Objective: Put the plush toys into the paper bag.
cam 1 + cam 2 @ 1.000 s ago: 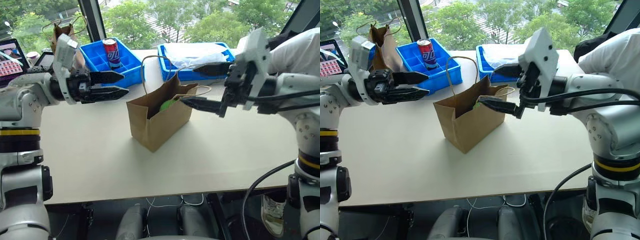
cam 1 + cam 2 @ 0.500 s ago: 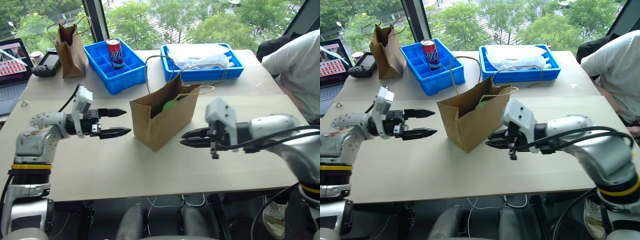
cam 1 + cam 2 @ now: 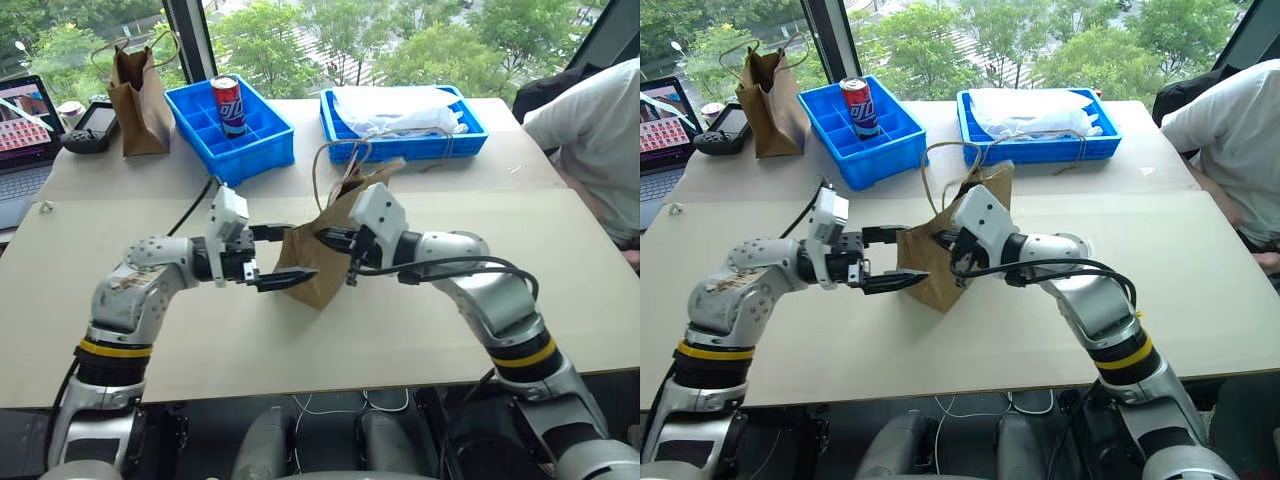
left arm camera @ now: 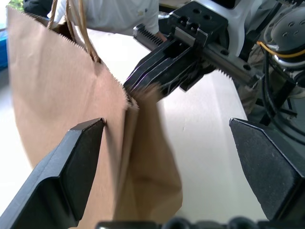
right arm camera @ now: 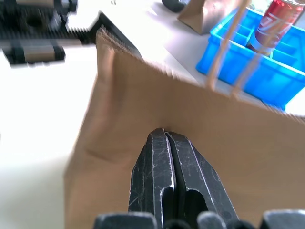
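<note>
The light-brown paper bag [image 3: 322, 278] stands mid-table, leaning and pressed narrow, its cord handles [image 3: 335, 160] sticking up. My left gripper [image 3: 272, 258] is open at the bag's left end, one finger [image 4: 81, 152] lying against the paper and the other well clear of it. My right gripper [image 3: 322, 237] is shut, its tips touching the bag's upper edge [image 4: 129, 93]. Whether paper is pinched between them I cannot tell. The plush toys are hidden.
At the back stand a blue compartment bin [image 3: 260, 140] holding a red can [image 3: 228, 100], a blue tray [image 3: 470, 135] with clear plastic wrap, and a narrower brown bag [image 3: 140, 90]. A laptop [image 3: 20, 115] sits far left. A person in white [image 3: 600, 120] sits at the right.
Both arms have come down and inward to the bag. The right gripper went from open to shut. The bag is squeezed and tilted, and the green toy inside no longer shows.
</note>
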Controlling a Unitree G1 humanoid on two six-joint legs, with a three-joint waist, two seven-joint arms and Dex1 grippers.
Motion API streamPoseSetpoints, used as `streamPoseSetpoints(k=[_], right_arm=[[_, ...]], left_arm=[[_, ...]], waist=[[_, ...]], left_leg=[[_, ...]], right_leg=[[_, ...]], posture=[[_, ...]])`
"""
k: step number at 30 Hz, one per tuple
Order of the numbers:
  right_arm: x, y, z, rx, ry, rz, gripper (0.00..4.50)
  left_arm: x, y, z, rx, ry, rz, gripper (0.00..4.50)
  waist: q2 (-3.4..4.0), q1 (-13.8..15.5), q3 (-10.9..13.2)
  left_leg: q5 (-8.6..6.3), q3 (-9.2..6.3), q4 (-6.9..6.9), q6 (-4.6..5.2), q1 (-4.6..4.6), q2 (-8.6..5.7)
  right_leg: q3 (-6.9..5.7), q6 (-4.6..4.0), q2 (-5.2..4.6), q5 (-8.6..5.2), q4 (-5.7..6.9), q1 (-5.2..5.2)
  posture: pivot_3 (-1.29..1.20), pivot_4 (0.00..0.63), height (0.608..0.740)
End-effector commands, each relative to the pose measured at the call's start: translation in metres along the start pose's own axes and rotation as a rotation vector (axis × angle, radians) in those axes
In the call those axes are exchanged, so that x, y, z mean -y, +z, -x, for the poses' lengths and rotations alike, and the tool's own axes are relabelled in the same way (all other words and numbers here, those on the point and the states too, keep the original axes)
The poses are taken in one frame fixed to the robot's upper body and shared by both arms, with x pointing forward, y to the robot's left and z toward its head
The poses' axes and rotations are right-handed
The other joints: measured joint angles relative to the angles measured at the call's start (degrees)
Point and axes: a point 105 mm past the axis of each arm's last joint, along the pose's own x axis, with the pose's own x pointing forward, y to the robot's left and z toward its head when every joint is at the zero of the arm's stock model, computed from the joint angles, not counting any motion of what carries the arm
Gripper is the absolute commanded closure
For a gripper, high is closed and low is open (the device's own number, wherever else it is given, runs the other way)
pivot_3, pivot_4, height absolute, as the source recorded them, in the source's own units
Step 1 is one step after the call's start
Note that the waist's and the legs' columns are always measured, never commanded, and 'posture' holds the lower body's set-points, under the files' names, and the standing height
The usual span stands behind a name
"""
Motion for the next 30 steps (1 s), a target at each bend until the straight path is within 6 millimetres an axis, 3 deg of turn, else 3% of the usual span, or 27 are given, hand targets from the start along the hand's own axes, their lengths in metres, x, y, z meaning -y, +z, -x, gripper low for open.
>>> streamPoseSetpoints(k=[1, 7, 11, 20, 24, 26, 30], right_arm=[[-0.001, 0.011, 0.000, 0.041, -0.009, 0.026, 4.47], [0.002, 0.009, 0.001, 0.036, -0.032, 0.023, 4.47], [0.005, 0.010, 0.003, 0.036, -0.049, 0.027, 4.50], [0.009, 0.012, 0.006, 0.034, -0.070, 0.033, 4.50], [0.013, 0.026, 0.025, 0.054, -0.061, 0.023, 4.50], [0.004, 0.033, 0.048, 0.048, 0.021, -0.005, 4.50], [-0.015, 0.027, 0.098, -0.080, 0.143, -0.076, 4.50]], left_arm=[[0.009, 0.002, -0.013, -0.004, -0.013, -0.029, 0.00], [0.003, -0.011, -0.014, -0.077, 0.025, -0.042, 0.00], [-0.003, -0.017, -0.010, -0.122, 0.040, -0.067, 1.02], [-0.012, -0.014, -0.016, -0.086, 0.066, -0.082, 4.41], [-0.022, -0.011, -0.013, -0.099, 0.067, -0.125, 4.41], [-0.028, -0.006, -0.010, -0.111, 0.047, -0.174, 4.41], [-0.038, 0.008, -0.008, -0.131, -0.072, -0.297, 4.41]], waist=[[0.00, 0.0, 0.0], [0.00, -0.1, 0.0], [0.00, -0.1, 0.0], [0.00, 0.0, 0.0], [0.00, 0.2, 0.0], [0.00, 0.4, 0.0], [-0.01, 0.7, 0.0]], left_leg=[[0.00, 0.00, 0.00, 0.00, 0.01, 0.01], [0.01, -0.01, -0.01, -0.01, 0.09, 0.01], [0.01, -0.01, -0.03, -0.01, 0.12, 0.02], [0.00, -0.02, -0.02, -0.01, 0.11, 0.02], [0.01, -0.02, -0.02, -0.01, 0.10, 0.01], [0.00, -0.02, -0.02, -0.01, 0.06, 0.00], [-0.04, -0.10, -0.04, 0.05, 0.01, 0.00]], right_leg=[[0.00, 0.00, 0.01, 0.00, 0.00, 0.00], [0.00, -0.01, 0.05, 0.00, 0.02, 0.07], [0.01, -0.02, 0.07, 0.00, 0.01, 0.08], [0.00, -0.01, 0.06, 0.00, 0.00, 0.09], [-0.01, -0.02, 0.06, 0.00, -0.01, 0.09], [-0.01, -0.01, 0.04, 0.00, -0.04, 0.08], [-0.11, -0.01, 0.02, 0.00, -0.21, 0.14]], posture=[[0.00, 0.150, 0.740], [0.00, 0.150, 0.740], [0.00, 0.150, 0.740], [0.00, 0.150, 0.740], [0.00, 0.150, 0.740], [0.00, 0.150, 0.740], [0.00, 0.150, 0.740]])
